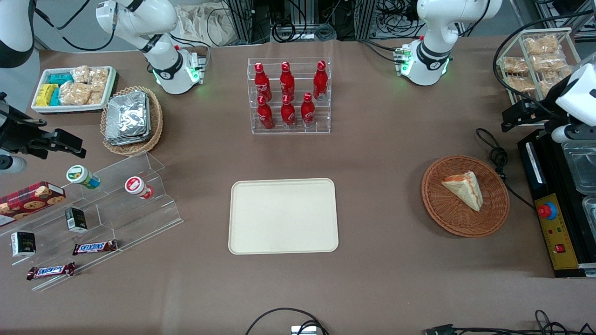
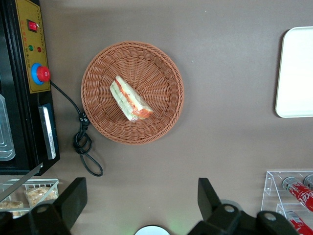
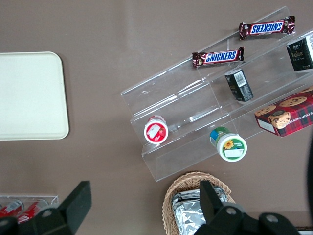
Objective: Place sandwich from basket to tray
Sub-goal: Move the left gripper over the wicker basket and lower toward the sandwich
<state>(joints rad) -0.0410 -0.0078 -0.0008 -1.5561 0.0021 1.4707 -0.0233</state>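
The sandwich (image 1: 463, 188), a pale bread wedge with orange-red and green filling, lies in the round orange-brown wicker basket (image 1: 447, 218) toward the working arm's end of the table. In the left wrist view the sandwich (image 2: 129, 99) lies near the middle of the basket (image 2: 161, 63). The cream-beige tray (image 1: 283, 216) sits bare at the table's middle, and its corner shows in the left wrist view (image 2: 296, 73). My left gripper (image 1: 519, 116) hangs high above the table, beside the basket and farther from the front camera. It is open and empty (image 2: 141, 196).
A black control box with a red button (image 1: 547, 210) and a coiled cable (image 1: 496, 153) lie beside the basket. A clear rack of red bottles (image 1: 289, 95) stands farther from the front camera than the tray. A wire rack of snack packets (image 1: 535, 60) stands near my arm.
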